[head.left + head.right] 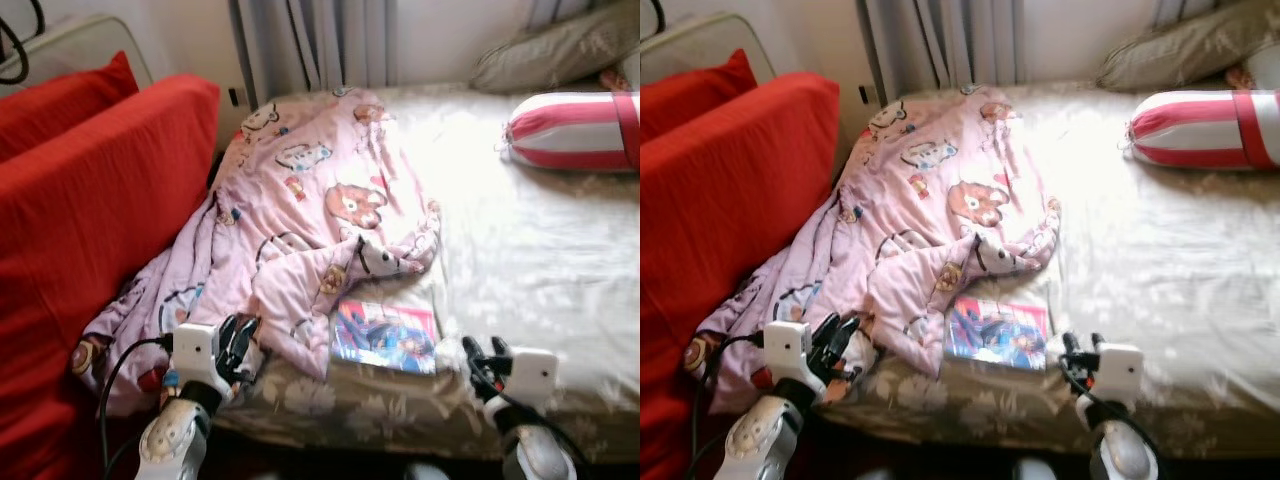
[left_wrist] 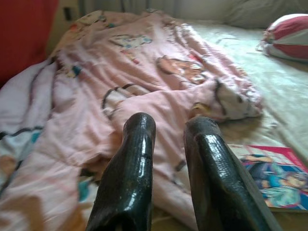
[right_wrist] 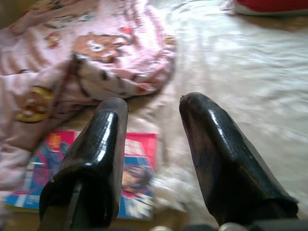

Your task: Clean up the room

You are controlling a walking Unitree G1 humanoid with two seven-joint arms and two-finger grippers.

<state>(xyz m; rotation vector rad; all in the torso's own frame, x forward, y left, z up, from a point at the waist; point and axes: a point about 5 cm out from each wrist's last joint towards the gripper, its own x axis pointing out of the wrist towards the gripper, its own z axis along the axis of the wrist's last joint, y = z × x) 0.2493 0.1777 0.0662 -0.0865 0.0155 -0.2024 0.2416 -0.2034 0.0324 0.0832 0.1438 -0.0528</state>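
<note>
bed [image 1: 540, 260], pink blanket [image 1: 310, 200], book [image 1: 385, 337], bolster [image 1: 575, 130]

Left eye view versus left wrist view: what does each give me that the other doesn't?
The left eye view adds the right gripper at the bed's near edge. The left wrist view adds a close look at the left gripper, its fingers apart above the pink blanket. Both show the blanket, the comic book and the striped bolster.
</note>
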